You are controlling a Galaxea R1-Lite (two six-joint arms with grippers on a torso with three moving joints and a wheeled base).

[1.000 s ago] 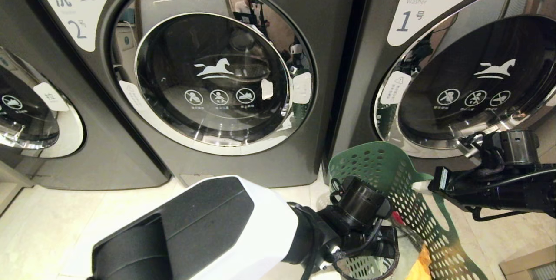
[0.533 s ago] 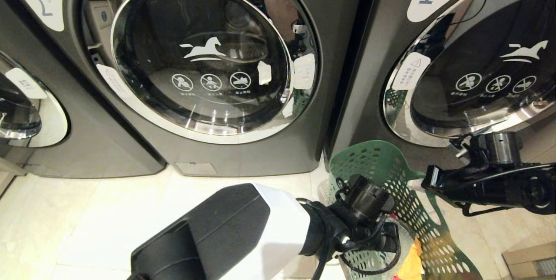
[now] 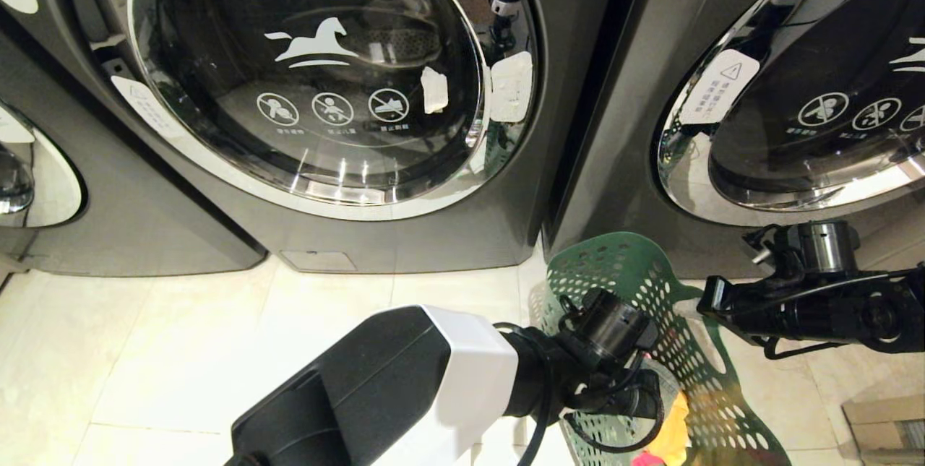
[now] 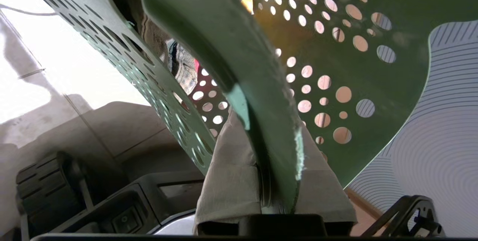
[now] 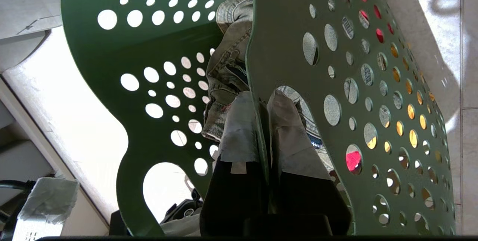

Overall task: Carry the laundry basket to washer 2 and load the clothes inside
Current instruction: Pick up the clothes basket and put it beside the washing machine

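Washer 2 stands at my left, door closed. My left hand is clenched on the laundry basket rim, which hangs before the gap between two washers; my right hand grips the opposite wall, the clothes inside.

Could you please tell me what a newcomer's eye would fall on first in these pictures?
The big chrome-ringed round glass door of the dark grey front-load washer fills the upper left of the head view. Lower right, the dark green perforated plastic laundry basket hangs between both arms, the left pincer and right pincer each shut on a wall. Faded denim with red and yellow-orange garments lies inside.
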